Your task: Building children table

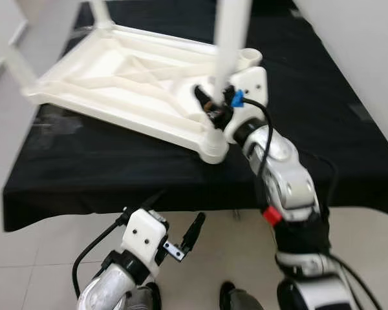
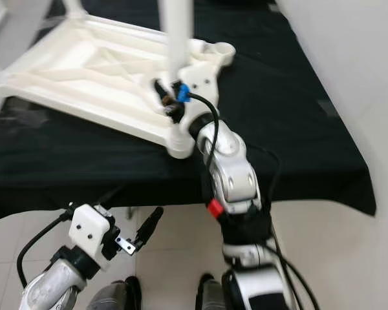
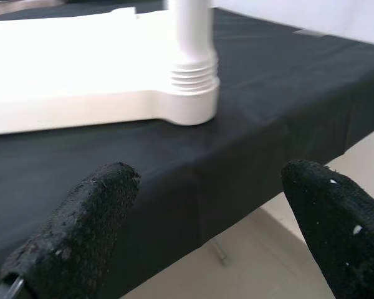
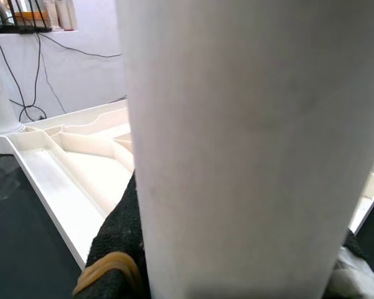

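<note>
A white plastic table top [image 1: 116,77] lies upside down on a black-covered table [image 1: 103,168]. A white leg [image 1: 229,39] stands upright at its near right corner [image 1: 213,150], its threaded end in the corner socket [image 3: 190,99]. My right gripper [image 1: 213,103] is shut on this leg low down; the leg [image 4: 237,149] sits between its black fingers [image 4: 115,243]. My left gripper [image 1: 181,242] hangs open below the table's front edge, its fingertips [image 3: 87,218] apart with nothing between them. Other legs [image 1: 16,64] rise at the far left, blurred.
An open round socket [image 1: 249,57] shows at the table top's far right corner. A white wall [image 1: 362,58] runs along the right side. Tiled floor [image 1: 52,258] lies in front of the table. Cables and a rack [image 4: 25,18] show in the right wrist view.
</note>
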You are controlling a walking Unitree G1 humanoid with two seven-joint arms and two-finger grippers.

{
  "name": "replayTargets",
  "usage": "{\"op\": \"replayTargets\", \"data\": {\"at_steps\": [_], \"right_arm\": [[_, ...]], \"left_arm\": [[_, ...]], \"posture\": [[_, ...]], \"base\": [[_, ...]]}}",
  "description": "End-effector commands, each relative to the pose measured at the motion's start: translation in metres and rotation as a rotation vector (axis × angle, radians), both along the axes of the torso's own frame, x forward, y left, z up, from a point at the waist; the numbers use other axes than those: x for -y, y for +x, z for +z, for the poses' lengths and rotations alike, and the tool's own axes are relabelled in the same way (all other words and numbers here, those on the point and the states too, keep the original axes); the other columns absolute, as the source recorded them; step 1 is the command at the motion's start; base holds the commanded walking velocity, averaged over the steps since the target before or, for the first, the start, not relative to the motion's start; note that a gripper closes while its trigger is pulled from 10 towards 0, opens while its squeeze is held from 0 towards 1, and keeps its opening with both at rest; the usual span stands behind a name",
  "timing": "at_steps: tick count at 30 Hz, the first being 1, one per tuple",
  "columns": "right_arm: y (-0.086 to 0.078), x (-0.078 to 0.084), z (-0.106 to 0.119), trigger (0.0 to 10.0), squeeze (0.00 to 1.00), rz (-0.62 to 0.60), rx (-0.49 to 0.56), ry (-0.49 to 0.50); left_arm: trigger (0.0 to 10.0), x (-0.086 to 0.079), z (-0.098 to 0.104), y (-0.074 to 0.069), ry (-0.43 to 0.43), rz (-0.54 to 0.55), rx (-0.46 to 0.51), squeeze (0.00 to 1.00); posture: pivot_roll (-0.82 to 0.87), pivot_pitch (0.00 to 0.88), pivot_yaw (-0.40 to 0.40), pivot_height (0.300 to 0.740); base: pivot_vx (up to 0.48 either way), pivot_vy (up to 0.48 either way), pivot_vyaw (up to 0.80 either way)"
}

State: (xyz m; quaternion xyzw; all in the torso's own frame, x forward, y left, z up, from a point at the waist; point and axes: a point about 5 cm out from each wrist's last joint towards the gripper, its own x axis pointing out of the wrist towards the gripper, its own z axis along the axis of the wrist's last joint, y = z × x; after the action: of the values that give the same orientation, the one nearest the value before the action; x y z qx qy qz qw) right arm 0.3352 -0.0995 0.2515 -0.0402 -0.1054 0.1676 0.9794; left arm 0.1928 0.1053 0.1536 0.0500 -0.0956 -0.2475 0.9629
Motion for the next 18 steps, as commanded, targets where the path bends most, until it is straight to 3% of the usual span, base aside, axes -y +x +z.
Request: {"op": "replayTargets", "data": {"at_steps": [1, 8, 9, 10, 11, 12, 13, 14, 18], "right_arm": [[-0.002, 0.001, -0.063, 0.0, 0.00, 0.008, -0.314, -0.063], [-0.003, -0.011, -0.054, 0.0, 0.00, 0.059, -0.298, -0.086], [-0.003, -0.014, -0.050, 3.3, 0.00, 0.069, -0.285, -0.097], [-0.003, -0.014, -0.050, 3.3, 0.00, 0.069, -0.285, -0.097], [-0.002, -0.018, -0.042, 10.0, 0.00, 0.068, -0.228, -0.118], [-0.002, -0.018, -0.042, 10.0, 0.00, 0.068, -0.228, -0.118], [-0.001, -0.021, -0.032, 10.0, 1.00, 0.095, -0.157, -0.119], [0.001, -0.023, -0.021, 10.0, 1.00, 0.139, -0.092, -0.107], [0.005, -0.024, 0.000, 10.0, 1.00, 0.259, 0.007, -0.092]], "left_arm": [[10.0, 0.002, -0.002, 0.000, -0.007, -0.016, -0.019, 0.00], [10.0, 0.005, -0.004, 0.001, -0.015, -0.018, -0.018, 0.00], [10.0, 0.005, -0.003, 0.002, -0.016, -0.015, -0.016, 0.00], [10.0, 0.005, -0.003, 0.002, -0.016, -0.015, -0.016, 0.00], [10.0, 0.005, -0.003, 0.002, -0.017, -0.013, -0.015, 0.00], [10.0, 0.005, -0.003, 0.002, -0.017, -0.013, -0.015, 0.00], [10.0, 0.005, -0.003, 0.003, -0.017, -0.012, -0.014, 0.00], [10.0, 0.005, -0.003, 0.003, -0.018, -0.010, -0.012, 0.00], [10.0, 0.005, -0.002, 0.004, -0.020, -0.005, -0.010, 0.00]], "posture": [[0.00, 0.331, 0.001, 0.740], [0.00, 0.316, -0.007, 0.740], [0.00, 0.319, -0.009, 0.740], [0.00, 0.319, -0.009, 0.740], [0.00, 0.323, -0.014, 0.740], [0.00, 0.323, -0.014, 0.740], [0.00, 0.324, -0.018, 0.740], [0.00, 0.324, -0.021, 0.740], [0.00, 0.326, -0.023, 0.740]], "base": [[0.000, 0.000, 0.00], [0.000, 0.000, 0.00], [0.000, 0.000, 0.00], [0.000, 0.000, 0.00], [0.000, 0.000, 0.00], [0.000, 0.000, 0.00], [0.000, 0.000, 0.00], [0.000, 0.000, 0.00], [0.000, 0.000, 0.00]]}}
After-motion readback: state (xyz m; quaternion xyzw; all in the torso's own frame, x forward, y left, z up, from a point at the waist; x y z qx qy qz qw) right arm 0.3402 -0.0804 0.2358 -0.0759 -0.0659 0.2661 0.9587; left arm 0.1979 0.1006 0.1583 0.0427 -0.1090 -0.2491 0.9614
